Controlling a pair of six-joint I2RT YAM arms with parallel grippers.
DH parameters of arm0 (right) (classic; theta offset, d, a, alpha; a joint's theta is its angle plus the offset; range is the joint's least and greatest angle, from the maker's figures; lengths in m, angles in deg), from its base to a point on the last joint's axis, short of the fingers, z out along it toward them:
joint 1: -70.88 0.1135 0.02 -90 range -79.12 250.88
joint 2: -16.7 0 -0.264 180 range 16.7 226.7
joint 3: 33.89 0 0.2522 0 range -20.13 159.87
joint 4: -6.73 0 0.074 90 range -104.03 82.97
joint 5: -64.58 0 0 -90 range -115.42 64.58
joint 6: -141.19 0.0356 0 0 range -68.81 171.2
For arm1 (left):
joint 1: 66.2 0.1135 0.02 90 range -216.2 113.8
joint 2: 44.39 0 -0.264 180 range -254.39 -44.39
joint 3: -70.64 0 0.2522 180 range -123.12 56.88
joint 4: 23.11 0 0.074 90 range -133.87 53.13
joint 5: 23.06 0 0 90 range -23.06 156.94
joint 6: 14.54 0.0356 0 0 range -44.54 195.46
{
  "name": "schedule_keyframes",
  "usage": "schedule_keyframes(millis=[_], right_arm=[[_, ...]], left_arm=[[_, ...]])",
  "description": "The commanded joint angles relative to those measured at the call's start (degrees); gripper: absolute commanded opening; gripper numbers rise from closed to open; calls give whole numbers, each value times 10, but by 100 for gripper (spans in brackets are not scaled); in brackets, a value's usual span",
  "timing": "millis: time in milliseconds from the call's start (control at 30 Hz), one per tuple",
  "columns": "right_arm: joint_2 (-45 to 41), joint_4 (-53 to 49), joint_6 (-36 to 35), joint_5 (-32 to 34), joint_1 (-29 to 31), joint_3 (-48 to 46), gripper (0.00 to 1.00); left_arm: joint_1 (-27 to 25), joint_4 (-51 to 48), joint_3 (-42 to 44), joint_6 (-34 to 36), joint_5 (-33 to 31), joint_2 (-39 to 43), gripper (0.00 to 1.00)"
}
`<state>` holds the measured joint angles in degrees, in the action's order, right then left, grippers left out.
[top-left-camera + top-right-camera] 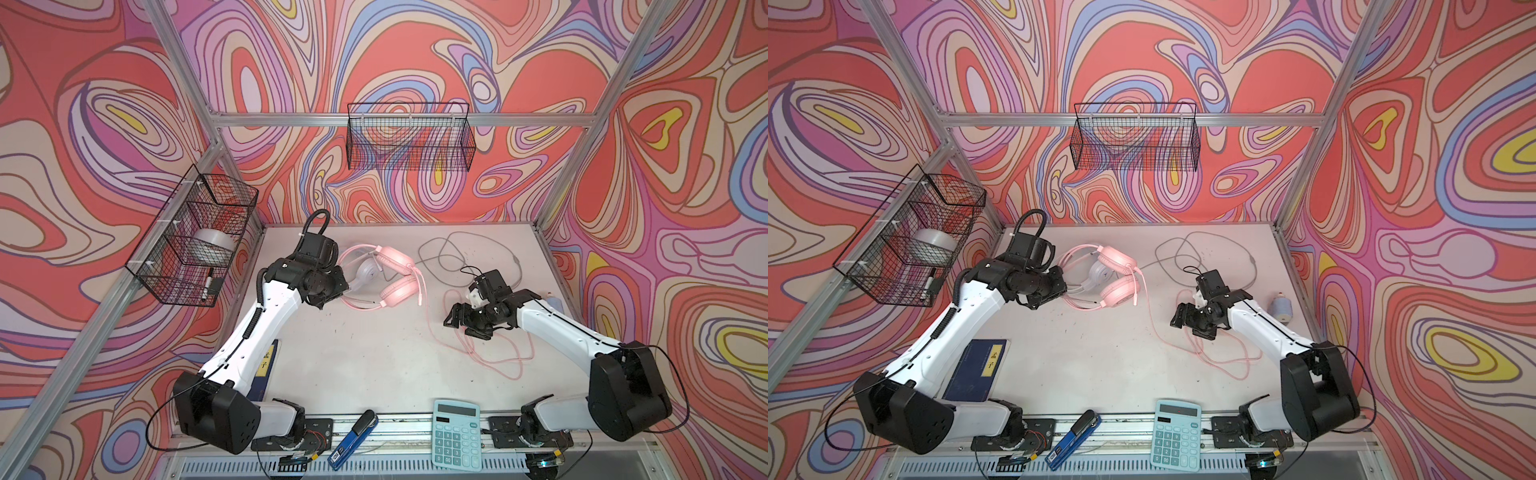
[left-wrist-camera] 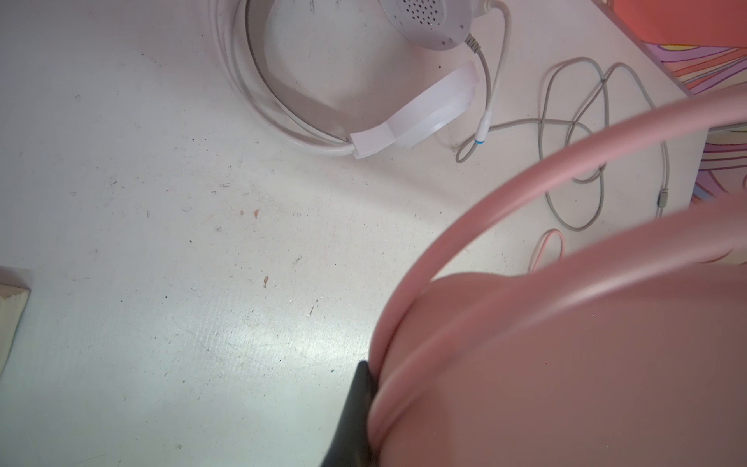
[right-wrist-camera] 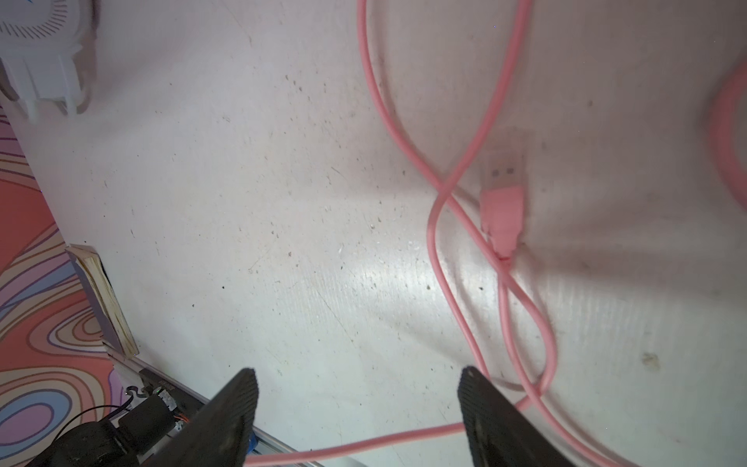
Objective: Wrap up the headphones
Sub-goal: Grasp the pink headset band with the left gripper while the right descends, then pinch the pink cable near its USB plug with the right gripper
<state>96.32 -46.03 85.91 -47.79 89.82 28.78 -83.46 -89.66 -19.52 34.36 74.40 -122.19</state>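
Pink headset point(image 1: 398, 290) is clamped by its band in the left gripper point(image 1: 341, 292), probably to anchor it; right gripper point(image 3: 357, 398) hangs spread wide over the pink cord point(image 3: 364, 443)

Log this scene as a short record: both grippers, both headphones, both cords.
left gripper: shut on the band of the pink headphones
right gripper: open, low over the pink cord, holding nothing
pink headphones: at the far left-centre of the table, close against the white headphones
white headphones: lying on the table, not gripped
pink cord: loose crossing loops on the table, not wrapped; plug lying free
grey cord: loose loops on the table, not wrapped
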Motion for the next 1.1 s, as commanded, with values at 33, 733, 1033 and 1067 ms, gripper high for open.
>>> schedule_keyframes(millis=[33, 733, 1033, 1067], right_arm=[[-40, -26, 71, -3, 2, -12, 83], [-29, 81, 313, -45, 1, -111, 79], [5, 111, 319, -26, 1, -119, 54], [7, 111, 318, -22, 1, -118, 49]], left_arm=[[3, 24, -24, -6, 10, -1, 0], [2, 33, -10, -2, 8, -9, 0], [2, 39, 1, -2, 6, -4, 0], [2, 39, 1, -2, 7, -4, 0]])
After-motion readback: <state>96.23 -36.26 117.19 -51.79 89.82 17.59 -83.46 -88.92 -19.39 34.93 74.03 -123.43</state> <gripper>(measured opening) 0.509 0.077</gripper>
